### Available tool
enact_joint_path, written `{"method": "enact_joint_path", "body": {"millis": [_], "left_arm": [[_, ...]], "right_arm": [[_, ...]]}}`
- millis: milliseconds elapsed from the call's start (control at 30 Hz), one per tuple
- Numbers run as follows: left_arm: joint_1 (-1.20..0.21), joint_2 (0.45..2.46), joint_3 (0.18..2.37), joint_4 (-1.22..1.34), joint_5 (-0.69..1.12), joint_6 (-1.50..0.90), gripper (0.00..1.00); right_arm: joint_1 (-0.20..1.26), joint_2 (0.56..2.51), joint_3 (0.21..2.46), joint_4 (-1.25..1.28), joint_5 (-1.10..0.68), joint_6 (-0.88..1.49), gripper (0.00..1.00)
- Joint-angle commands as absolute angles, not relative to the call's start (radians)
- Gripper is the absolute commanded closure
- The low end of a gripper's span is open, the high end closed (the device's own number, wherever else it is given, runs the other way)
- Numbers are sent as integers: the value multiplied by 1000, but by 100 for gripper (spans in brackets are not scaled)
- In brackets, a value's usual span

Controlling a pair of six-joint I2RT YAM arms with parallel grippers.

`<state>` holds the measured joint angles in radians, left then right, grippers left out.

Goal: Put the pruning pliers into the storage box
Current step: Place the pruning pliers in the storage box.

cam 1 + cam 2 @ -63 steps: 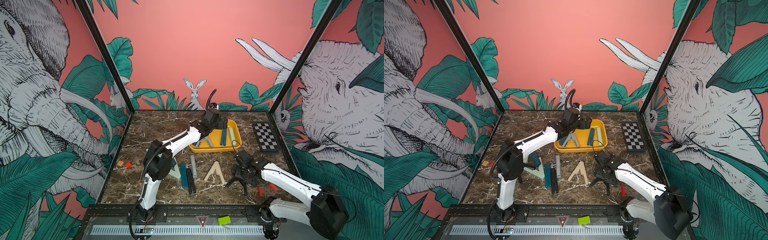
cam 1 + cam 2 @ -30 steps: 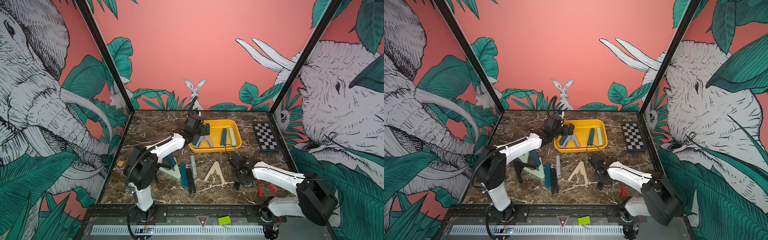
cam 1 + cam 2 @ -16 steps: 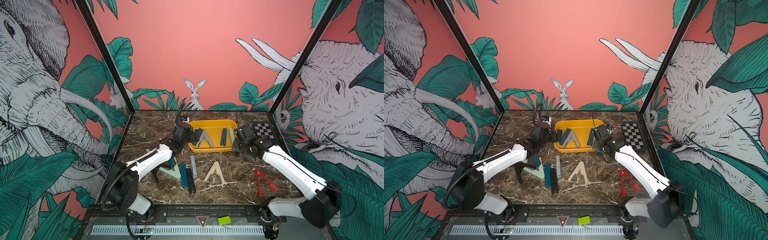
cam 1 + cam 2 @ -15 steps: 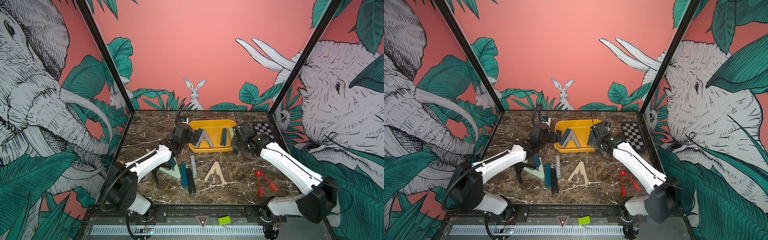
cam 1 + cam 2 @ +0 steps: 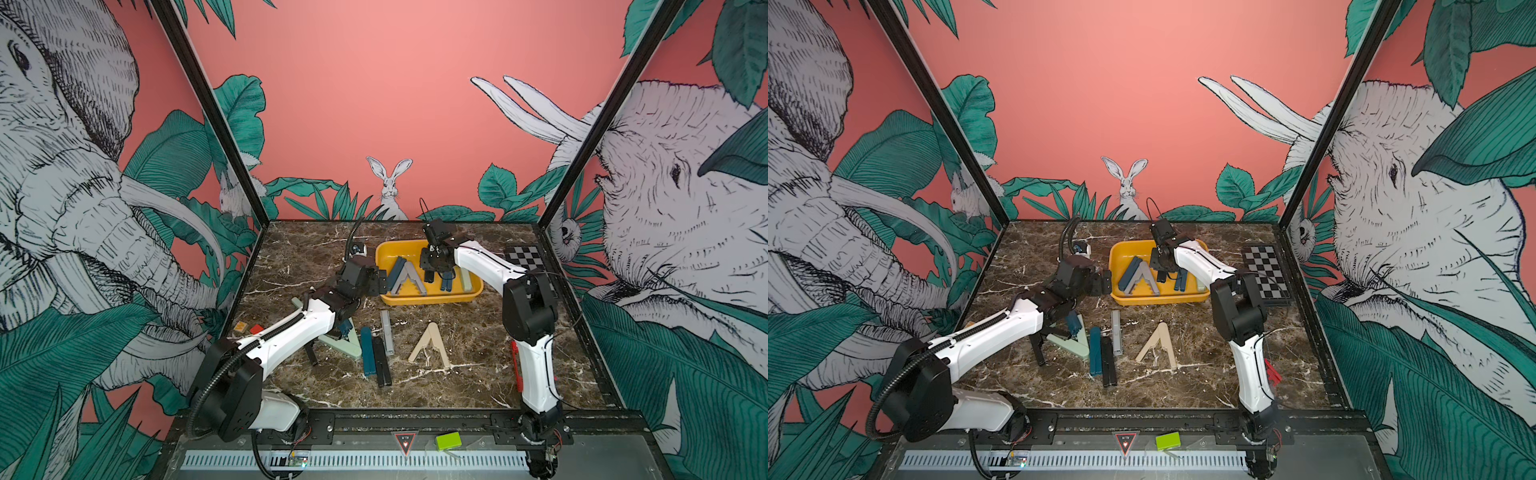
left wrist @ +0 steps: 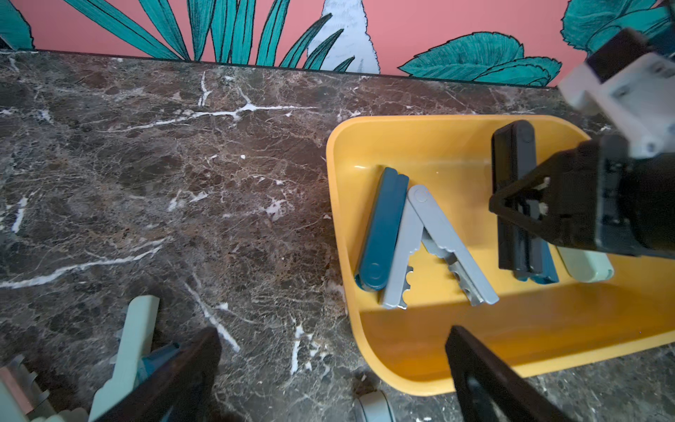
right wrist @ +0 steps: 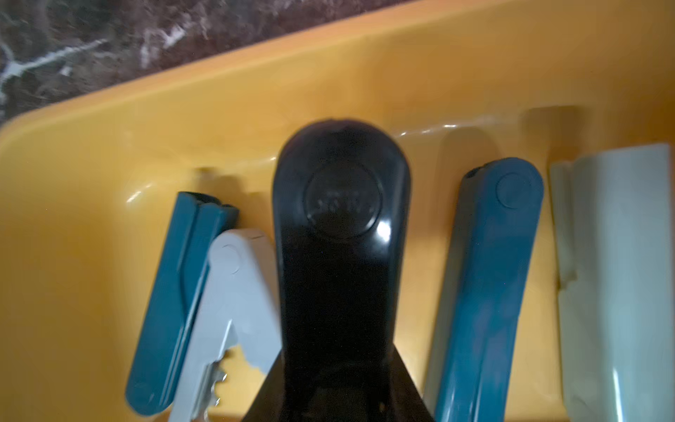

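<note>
The right gripper [image 5: 436, 275] pinches a folded black plastic pruning pliers [image 7: 339, 226] at its middle, low inside the shallow yellow plastic storage box [image 5: 432, 300]. Its long axis runs parallel to the tools lying there, over the gap between the grey V-shaped pliers [image 7: 237, 292] and the dark teal folded pliers [image 7: 485, 292], so the release, I think, needs only a small straight descent. The left gripper [image 6: 334, 334] is spread wide and empty beside the box.

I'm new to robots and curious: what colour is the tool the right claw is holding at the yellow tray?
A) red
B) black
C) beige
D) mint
B: the right claw is shut on the folded black pliers at the yellow tray, clear in both wrist views.
</note>
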<state>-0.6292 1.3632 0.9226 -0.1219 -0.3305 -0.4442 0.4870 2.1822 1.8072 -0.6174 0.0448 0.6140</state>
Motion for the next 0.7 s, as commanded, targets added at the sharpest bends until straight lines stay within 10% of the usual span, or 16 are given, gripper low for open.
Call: {"method": "enact_joint_path", "body": {"millis": [0,667], "left_arm": [[-625,1309,883,-150,-354,-460,1],[-624,1342,888,-154,-356,-467,1]], "right_arm": [[461,2202,1854,-611,26,583,100],[398,2328,1933,-864,147,479,91]]}}
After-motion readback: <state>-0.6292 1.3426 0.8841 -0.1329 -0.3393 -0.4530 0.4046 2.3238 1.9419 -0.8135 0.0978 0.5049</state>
